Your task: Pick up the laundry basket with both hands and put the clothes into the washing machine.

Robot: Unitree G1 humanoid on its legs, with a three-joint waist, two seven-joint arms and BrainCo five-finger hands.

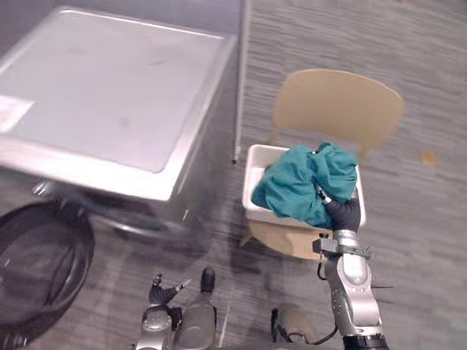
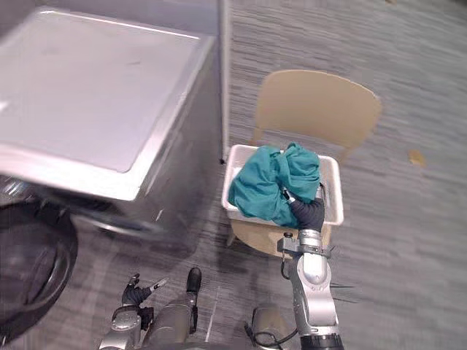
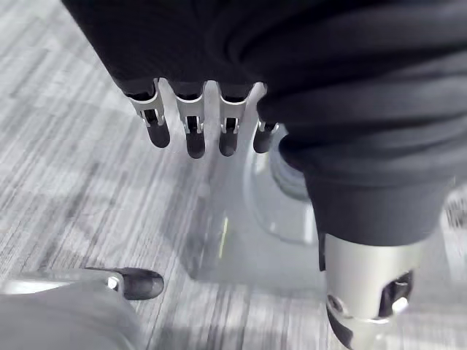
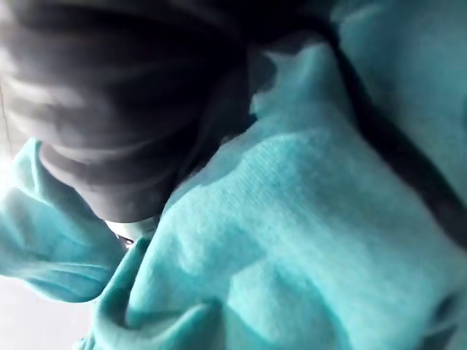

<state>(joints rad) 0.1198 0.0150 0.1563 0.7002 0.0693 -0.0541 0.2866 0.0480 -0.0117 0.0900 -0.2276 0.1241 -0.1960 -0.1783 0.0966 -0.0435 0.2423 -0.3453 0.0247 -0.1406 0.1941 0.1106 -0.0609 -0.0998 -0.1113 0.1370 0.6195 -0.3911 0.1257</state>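
Right hand (image 1: 343, 214), centre-right: buried in teal garment (image 1: 295, 186); I cannot tell its grip. I judge the cloth soft, light, floppy; best bunched by a thick fold. Left hand (image 1: 162, 294), lower left: slack, empty.

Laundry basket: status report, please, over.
Left hand open, low, idle. Right hand deep in teal clothes. Laundry basket on chair, not yet lifted. Washing machine beside it.

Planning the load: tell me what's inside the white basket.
A heaped teal cloth, with the right hand in it. The cloth hides the bottom of the basket and anything beneath it.
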